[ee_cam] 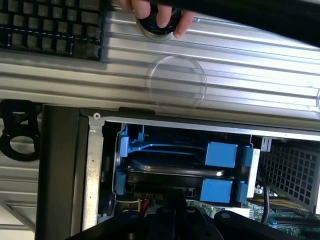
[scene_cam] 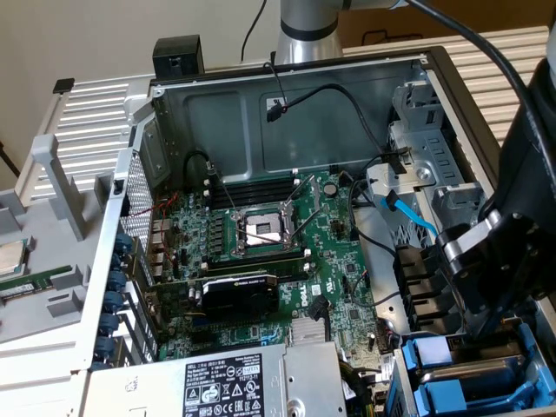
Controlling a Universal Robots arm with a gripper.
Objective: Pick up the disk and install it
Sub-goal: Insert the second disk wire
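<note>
The disk (ee_cam: 170,170) lies in the drive bay at the corner of the open computer case, its dark flat body clipped between blue plastic rails (ee_cam: 220,154). In the exterior view the blue-railed disk (scene_cam: 452,365) sits at the lower right of the case. My black gripper (scene_cam: 476,334) hangs right above it. In the wrist view the gripper (ee_cam: 172,199) shows as one shut black piece reaching the disk's near edge. Whether it grips the disk I cannot tell.
The motherboard (scene_cam: 261,252) with its processor socket (scene_cam: 261,230) and graphics card (scene_cam: 239,291) fills the case floor. Loose black cables (scene_cam: 347,104) and a blue cable (scene_cam: 408,213) hang near the drive cage (scene_cam: 434,165). A person's hand (ee_cam: 160,15) rests beside a keyboard (ee_cam: 50,25) outside the case.
</note>
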